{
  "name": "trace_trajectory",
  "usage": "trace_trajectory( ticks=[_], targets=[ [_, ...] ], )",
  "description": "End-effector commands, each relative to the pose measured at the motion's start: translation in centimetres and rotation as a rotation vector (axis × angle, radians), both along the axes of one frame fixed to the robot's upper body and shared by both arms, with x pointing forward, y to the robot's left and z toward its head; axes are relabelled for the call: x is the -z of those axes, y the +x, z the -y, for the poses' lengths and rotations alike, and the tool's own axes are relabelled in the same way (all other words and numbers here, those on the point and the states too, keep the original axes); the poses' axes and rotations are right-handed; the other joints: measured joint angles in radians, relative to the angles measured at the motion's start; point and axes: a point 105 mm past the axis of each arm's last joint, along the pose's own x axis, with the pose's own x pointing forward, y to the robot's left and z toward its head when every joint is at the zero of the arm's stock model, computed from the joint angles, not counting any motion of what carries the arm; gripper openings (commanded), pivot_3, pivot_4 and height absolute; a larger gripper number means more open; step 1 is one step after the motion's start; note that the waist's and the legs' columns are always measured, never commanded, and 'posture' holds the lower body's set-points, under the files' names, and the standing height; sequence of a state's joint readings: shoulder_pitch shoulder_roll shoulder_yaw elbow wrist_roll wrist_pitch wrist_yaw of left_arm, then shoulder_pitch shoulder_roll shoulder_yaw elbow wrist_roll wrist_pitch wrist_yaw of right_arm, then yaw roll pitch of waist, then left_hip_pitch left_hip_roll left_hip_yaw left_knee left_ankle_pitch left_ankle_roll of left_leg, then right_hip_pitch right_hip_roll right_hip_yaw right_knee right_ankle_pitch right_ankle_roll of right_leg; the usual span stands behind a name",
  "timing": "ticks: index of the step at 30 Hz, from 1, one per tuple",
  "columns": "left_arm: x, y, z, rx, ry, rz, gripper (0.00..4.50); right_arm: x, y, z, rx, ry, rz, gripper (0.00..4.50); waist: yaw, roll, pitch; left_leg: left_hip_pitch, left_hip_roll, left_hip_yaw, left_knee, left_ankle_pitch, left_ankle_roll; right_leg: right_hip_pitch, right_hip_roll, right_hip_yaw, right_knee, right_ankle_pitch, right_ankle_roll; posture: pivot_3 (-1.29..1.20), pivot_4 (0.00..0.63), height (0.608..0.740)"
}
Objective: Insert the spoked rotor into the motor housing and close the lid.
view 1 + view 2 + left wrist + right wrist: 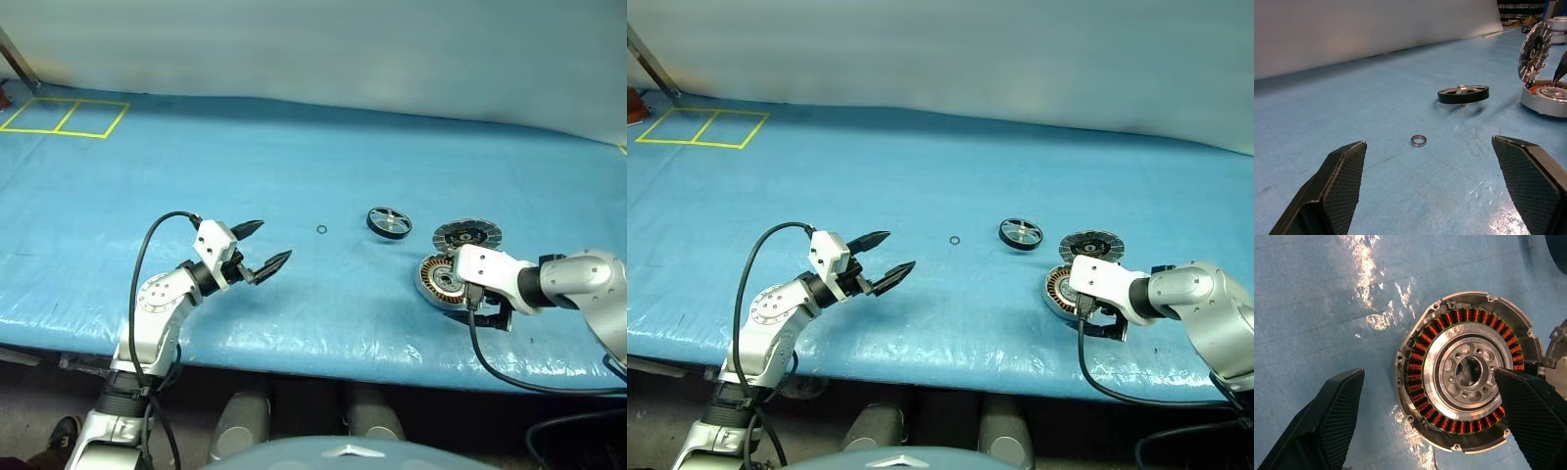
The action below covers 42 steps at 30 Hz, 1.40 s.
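The spoked rotor [389, 222], a black ring with silvery spokes, lies on the blue cloth right of centre. Just to its right and nearer me sits the motor housing [1464, 382], a silver can with copper windings. The ribbed grey lid [467, 235] stands tilted up at the housing's far edge. My right gripper [1428, 372] hangs open over the housing, pointing steeply down. One of its fingers [1528, 406] covers part of the housing's centre; the other is over bare cloth. My left gripper [274, 241] is open and level at the left, pointing toward the rotor and holding nothing.
A tiny silvery metal ring [321, 230] lies on the cloth between the left gripper and the rotor. Yellow tape rectangles [64, 117] mark the far left corner. The table's front edge [323, 364] runs close below both arms.
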<state>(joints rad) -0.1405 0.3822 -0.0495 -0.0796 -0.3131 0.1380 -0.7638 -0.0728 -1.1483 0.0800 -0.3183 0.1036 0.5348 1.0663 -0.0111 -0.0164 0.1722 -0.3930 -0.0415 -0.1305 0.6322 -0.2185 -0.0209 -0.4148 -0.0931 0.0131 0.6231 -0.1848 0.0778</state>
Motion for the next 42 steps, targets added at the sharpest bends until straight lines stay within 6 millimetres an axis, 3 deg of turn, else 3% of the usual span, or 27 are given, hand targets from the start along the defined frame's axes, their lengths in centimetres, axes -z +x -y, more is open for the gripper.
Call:
trace_trajectory(
  ticks=[1, 13, 16, 19, 20, 23, 27, 37, 42],
  targets=[
    [-0.6, 0.1, -0.1, -0.006, -0.002, 0.037, 4.50, -0.1, 0.2, -0.2, -0.011, 0.006, 0.009, 4.48, 0.001, 0.000, 0.000, 0.000, 0.000, 0.000, 0.000, 0.000, 0.000, 0.000, 0.000, 0.000, 0.000, 0.000, 0.000, 0.00, 0.150, 0.740],
    [-0.7, 0.1, -0.2, -0.011, 0.007, 0.041, 4.50, 1.4, 0.2, -0.3, 0.013, 0.030, -0.042, 4.48, 0.001, 0.000, 0.000, 0.000, 0.000, 0.000, 0.001, 0.000, 0.000, 0.000, 0.000, 0.000, 0.000, 0.000, 0.000, 0.00, 0.150, 0.740],
    [-0.7, 0.1, -0.2, -0.013, 0.010, 0.044, 4.50, 2.0, 0.2, 0.0, 0.032, 0.026, -0.052, 3.90, 0.000, 0.000, 0.000, 0.000, 0.000, 0.000, 0.001, 0.000, 0.000, 0.001, 0.000, 0.000, 0.000, 0.000, 0.000, 0.00, 0.150, 0.740],
    [-0.7, 0.1, -0.3, -0.014, 0.011, 0.045, 4.50, 2.1, 0.4, 0.0, 0.032, 0.024, -0.043, 2.94, 0.002, 0.000, 0.000, 0.001, 0.000, 0.000, 0.001, 0.000, 0.000, 0.001, 0.000, 0.000, 0.000, 0.000, 0.000, 0.00, 0.150, 0.740],
    [-0.7, 0.1, -0.3, -0.014, 0.012, 0.046, 4.50, 2.2, 0.4, 0.0, 0.032, 0.026, -0.046, 2.94, 0.003, 0.000, 0.000, 0.001, 0.000, 0.000, 0.001, 0.000, 0.000, 0.001, 0.000, 0.000, 0.000, 0.000, 0.000, 0.00, 0.150, 0.740],
    [-0.7, 0.1, -0.3, -0.016, 0.015, 0.048, 4.50, 2.3, 0.4, -0.1, 0.032, 0.027, -0.047, 2.23, 0.002, -0.002, -0.001, 0.001, 0.000, 0.000, 0.001, 0.000, 0.000, 0.001, 0.000, 0.000, 0.000, 0.000, 0.000, 0.00, 0.150, 0.740],
    [-0.7, 0.1, -0.4, -0.020, 0.018, 0.050, 4.50, 2.1, 0.5, -0.7, 0.007, 0.023, -0.013, 2.09, -0.002, -0.004, -0.002, 0.002, 0.000, 0.000, 0.002, 0.000, 0.000, 0.002, 0.000, 0.000, 0.000, 0.000, 0.000, 0.00, 0.150, 0.740],
    [-0.5, 0.0, -0.7, -0.026, 0.022, 0.040, 4.50, -0.7, 0.0, -7.0, -0.214, 0.088, 0.120, 2.09, -0.007, -0.002, -0.001, 0.001, 0.001, 0.000, 0.003, 0.000, 0.000, 0.001, 0.000, 0.000, 0.002, 0.000, 0.000, 0.00, 0.150, 0.740],
    [-0.4, 0.0, -0.8, -0.030, 0.024, 0.035, 4.50, -1.1, 0.1, -9.6, -0.299, 0.119, 0.134, 2.09, 0.000, -0.002, 0.000, -0.001, 0.000, 0.000, 0.004, 0.000, 0.000, 0.000, 0.000, 0.000, 0.002, 0.001, 0.002, 0.00, 0.150, 0.740]
  ],
)
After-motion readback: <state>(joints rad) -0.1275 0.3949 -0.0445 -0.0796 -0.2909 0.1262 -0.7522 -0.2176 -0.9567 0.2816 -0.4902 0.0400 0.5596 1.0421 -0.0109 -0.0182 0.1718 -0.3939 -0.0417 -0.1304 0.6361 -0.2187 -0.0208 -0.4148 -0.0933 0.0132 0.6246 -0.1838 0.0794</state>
